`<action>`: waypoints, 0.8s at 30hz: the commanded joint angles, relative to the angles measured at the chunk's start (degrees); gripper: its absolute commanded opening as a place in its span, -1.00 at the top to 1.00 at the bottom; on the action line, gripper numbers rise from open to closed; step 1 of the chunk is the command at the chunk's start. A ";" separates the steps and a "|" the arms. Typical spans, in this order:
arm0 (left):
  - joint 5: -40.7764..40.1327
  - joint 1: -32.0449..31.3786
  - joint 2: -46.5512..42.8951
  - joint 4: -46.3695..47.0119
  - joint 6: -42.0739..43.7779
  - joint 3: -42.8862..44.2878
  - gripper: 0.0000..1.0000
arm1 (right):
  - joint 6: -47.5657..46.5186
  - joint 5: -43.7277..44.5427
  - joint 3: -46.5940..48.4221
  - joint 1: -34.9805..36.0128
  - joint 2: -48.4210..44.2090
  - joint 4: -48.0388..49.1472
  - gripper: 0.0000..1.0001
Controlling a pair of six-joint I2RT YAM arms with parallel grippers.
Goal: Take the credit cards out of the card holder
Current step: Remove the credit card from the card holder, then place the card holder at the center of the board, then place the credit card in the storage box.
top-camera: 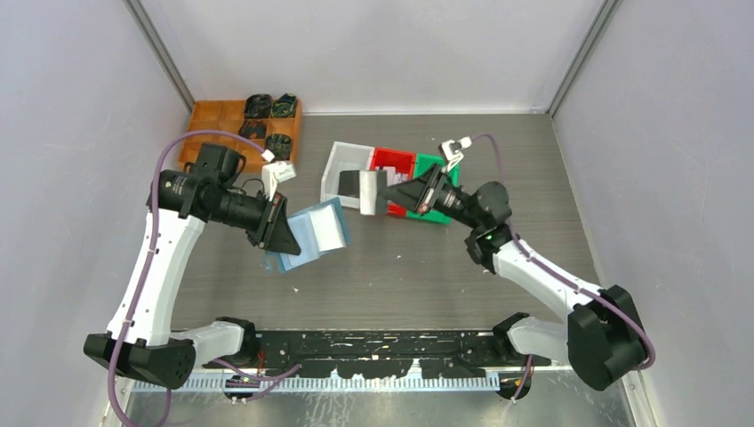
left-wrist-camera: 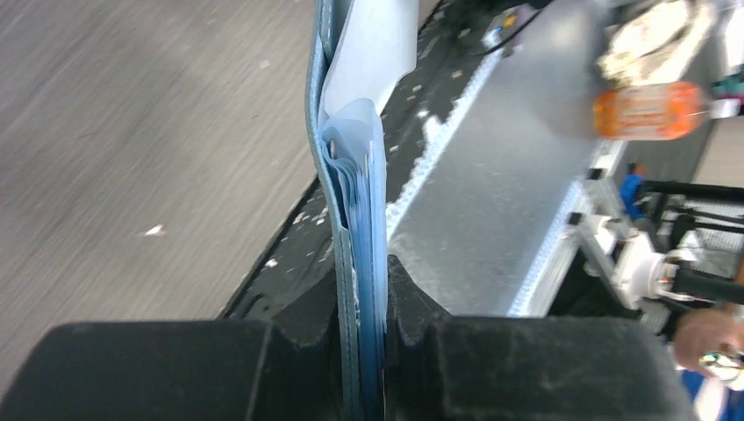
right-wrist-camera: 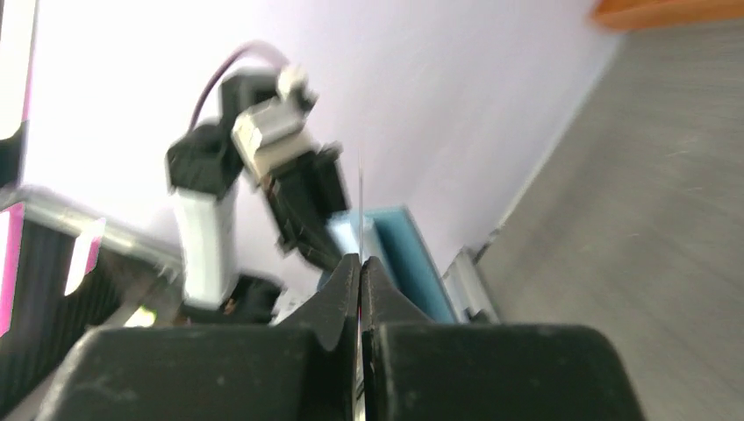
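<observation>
Left gripper (left-wrist-camera: 362, 289) has its jaws pressed onto 1 edge of the card holder (top-camera: 316, 231). The holder is in the air over the left half of the bench (top-camera: 400, 276), roughly midway between the near and far edges, with its open side toward the middle.

Right gripper (right-wrist-camera: 361, 267) has its jaws pressed together on 1 credit card (top-camera: 372, 192), gripping a narrow strip only. The card is in the air at the far middle of the bench, over the right wall of the white bin (top-camera: 342, 160), beside the red bin (top-camera: 391, 158) and only a small gap from the holder.

Risks:
- The card looks slick and the grip is thin. A fast swing or a knock on a bin wall could twist it out, and it lands wherever.
- The holder is soft and held at 1 side, so the free part can sag. The left wrist view shows pale layers in the pocket; I can't tell how many cards are left. If the mouth tips down, they could slide out unplanned.
- On the next pull, the soft wall may fold, so the jaws could catch fabric with the card, or 2 cards at once.
- Both arms work near the middle, so there's a clash risk on approach.

Surface and room:
- The bench is grey wood-grain, flat and matte.
- The green bin (top-camera: 436, 165) is touching the right side of the red one.
- A brown tray (top-camera: 209, 120) with dark items sits in the far-left corner.
- A black rail (top-camera: 382, 342) runs along the near edge.
- Plain pale walls (top-camera: 373, 44) on 3 sides, with metal posts at the far corners.
</observation>
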 commanded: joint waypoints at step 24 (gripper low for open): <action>-71.28 -16.41 21.09 28.69 21.58 -18.24 1.00 | -27.64 27.32 54.15 -0.68 49.85 -50.73 0.96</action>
